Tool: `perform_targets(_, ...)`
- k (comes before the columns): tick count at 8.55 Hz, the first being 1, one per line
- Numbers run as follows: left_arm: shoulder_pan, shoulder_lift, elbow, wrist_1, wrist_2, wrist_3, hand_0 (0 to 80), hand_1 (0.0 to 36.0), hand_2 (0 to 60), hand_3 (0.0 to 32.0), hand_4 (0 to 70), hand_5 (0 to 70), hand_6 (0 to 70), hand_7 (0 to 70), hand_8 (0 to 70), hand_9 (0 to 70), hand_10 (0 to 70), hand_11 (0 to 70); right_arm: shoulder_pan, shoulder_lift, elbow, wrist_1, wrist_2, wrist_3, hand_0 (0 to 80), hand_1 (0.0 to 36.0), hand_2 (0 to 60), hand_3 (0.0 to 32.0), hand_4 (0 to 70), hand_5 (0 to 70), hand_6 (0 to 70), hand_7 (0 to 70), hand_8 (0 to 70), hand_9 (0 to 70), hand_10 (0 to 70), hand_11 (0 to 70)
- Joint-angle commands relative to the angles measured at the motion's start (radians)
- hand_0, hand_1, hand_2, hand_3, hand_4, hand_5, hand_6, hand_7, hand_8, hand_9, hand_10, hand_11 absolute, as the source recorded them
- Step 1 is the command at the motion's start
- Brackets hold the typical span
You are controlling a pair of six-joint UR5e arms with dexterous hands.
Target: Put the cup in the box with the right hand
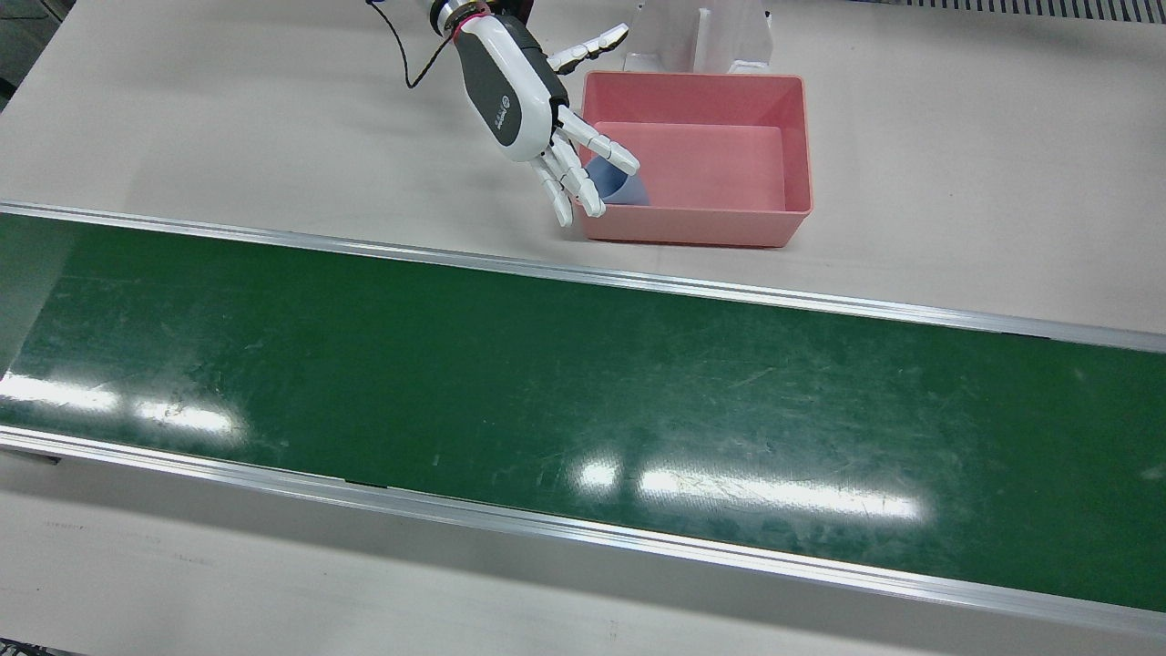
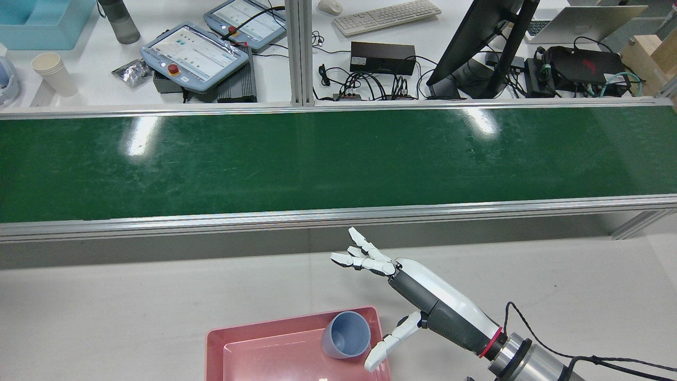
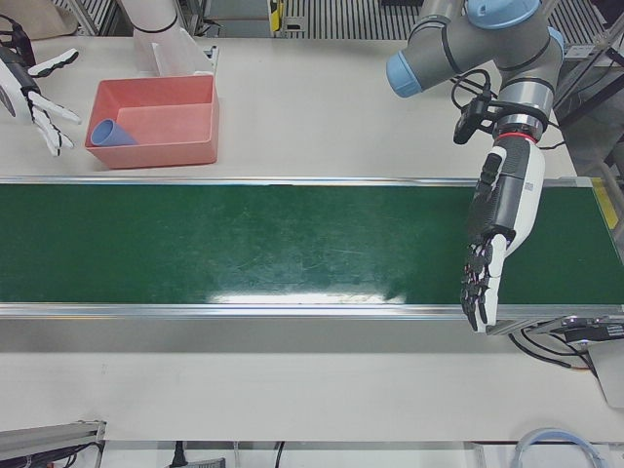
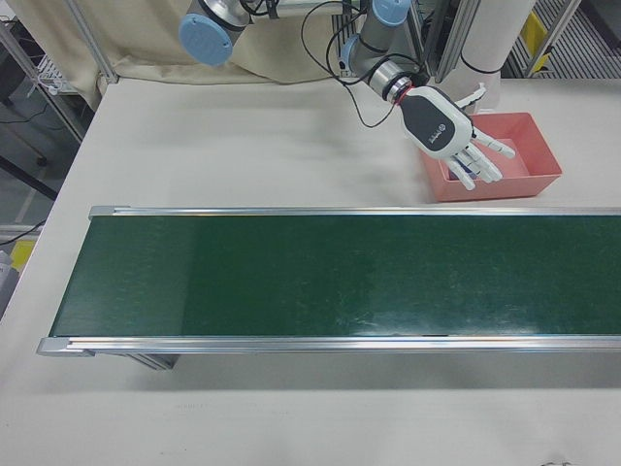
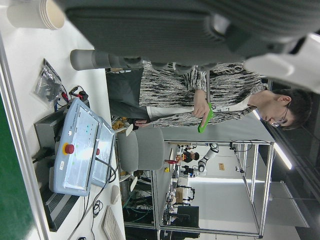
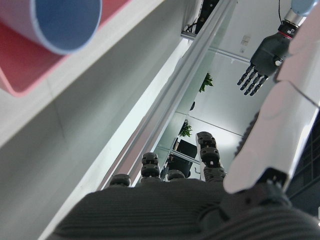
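The blue cup (image 2: 346, 334) lay tipped on its side inside the pink box (image 1: 789, 137), in the corner nearest the right hand (image 1: 519, 96), its open mouth turned toward the robot in the rear view. The box sat on the pale bench (image 1: 956, 182) between the arms' pedestals and the green conveyor belt (image 1: 583, 401).

The right hand hovered just beside the box's corner, above the bench, with its fingers (image 1: 597, 146) spread wide and holding nothing (the thumb stuck out well apart from the rest). In the front view the fingertips overlapped the cup, but the rear view showed the hand clear of it, off to the box's side.

The left hand (image 3: 497, 234) hung over the far end of the belt, well apart from the box, its fingers (image 3: 478, 292) extended nearly level, loosely apart and empty.

Beyond the belt stood a teach pendant (image 2: 193, 53), a keyboard (image 2: 386, 16) and a stack of paper cups (image 2: 53, 74).
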Motion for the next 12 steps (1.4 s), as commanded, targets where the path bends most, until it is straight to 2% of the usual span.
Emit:
perform_targets(1, 0.0, 0.0, 0.0, 0.0, 0.0, 0.0, 0.0, 0.0, 0.0, 0.0, 0.0, 0.0, 0.0, 0.0, 0.0, 0.0, 0.0, 0.0, 0.121, -0.042, 0.101, -0.005, -0.011, 0.045, 45.9, 12.8, 2.0, 5.8, 0.0, 4.8, 1.3, 3.7, 8.6, 10.4, 0.0, 0.0)
perform_targets(2, 0.0, 0.0, 0.0, 0.0, 0.0, 0.0, 0.0, 0.0, 0.0, 0.0, 0.0, 0.0, 0.0, 0.0, 0.0, 0.0, 0.0, 0.0, 0.183, -0.1, 0.131, -0.005, -0.013, 0.112, 46.0, 13.0, 3.0, 5.6, 0.0, 4.8, 1.5, 4.6, 8.8, 10.7, 0.0, 0.0)
perform_targets(3, 0.0, 0.0, 0.0, 0.0, 0.0, 0.0, 0.0, 0.0, 0.0, 0.0, 0.0, 0.0, 0.0, 0.0, 0.0, 0.0, 0.0, 0.0, 0.261, -0.162, 0.13, -0.005, -0.049, 0.2, 45.9, 13.0, 4.0, 3.6, 0.0, 4.8, 2.1, 6.4, 9.2, 11.2, 0.0, 0.0)
perform_targets(4, 0.0, 0.0, 0.0, 0.0, 0.0, 0.0, 0.0, 0.0, 0.0, 0.0, 0.0, 0.0, 0.0, 0.0, 0.0, 0.0, 0.0, 0.0, 0.389, -0.206, 0.119, -0.005, -0.148, 0.267, 45.9, 12.8, 4.8, 0.2, 0.0, 4.7, 2.9, 9.0, 9.4, 11.9, 0.0, 0.0)
perform_targets(6, 0.0, 0.0, 0.0, 0.0, 0.0, 0.0, 0.0, 0.0, 0.0, 0.0, 0.0, 0.0, 0.0, 0.0, 0.0, 0.0, 0.0, 0.0, 0.67, -0.226, 0.037, -0.005, -0.365, 0.391, 45.6, 12.2, 5.0, 0.0, 0.0, 4.7, 3.5, 10.6, 9.6, 12.6, 0.0, 0.0)
perform_targets(7, 0.0, 0.0, 0.0, 0.0, 0.0, 0.0, 0.0, 0.0, 0.0, 0.0, 0.0, 0.0, 0.0, 0.0, 0.0, 0.0, 0.0, 0.0, 0.779, -0.226, -0.054, 0.008, -0.449, 0.481, 44.8, 11.3, 5.3, 0.0, 0.0, 4.4, 4.2, 13.9, 9.9, 13.7, 0.0, 0.0)
perform_targets(9, 0.0, 0.0, -0.002, 0.0, 0.0, 0.0, 0.0, 0.0, 0.0, 0.0, 0.0, 0.0, 0.0, 0.0, 0.0, 0.0, 0.0, 0.0, 1.015, -0.227, -0.196, 0.085, -0.613, 0.534, 43.7, 10.6, 4.1, 0.0, 0.0, 4.6, 4.8, 14.7, 10.5, 14.5, 0.0, 0.0)
perform_targets(10, 0.0, 0.0, -0.002, 0.0, 0.0, 0.0, 0.0, 0.0, 0.0, 0.0, 0.0, 0.0, 0.0, 0.0, 0.0, 0.0, 0.0, 0.0, 1.12, -0.232, -0.293, 0.165, -0.669, 0.599, 42.0, 9.8, 3.7, 0.0, 0.0, 4.7, 4.8, 13.0, 10.8, 14.3, 0.0, 0.5)
perform_targets(12, 0.0, 0.0, -0.002, 0.0, 0.0, 0.0, 0.0, 0.0, 0.0, 0.0, 0.0, 0.0, 0.0, 0.0, 0.0, 0.0, 0.0, 0.0, 1.304, -0.257, -0.433, 0.292, -0.738, 0.681, 41.8, 9.7, 4.9, 0.0, 0.0, 4.6, 5.6, 16.9, 11.5, 15.8, 0.0, 0.9)
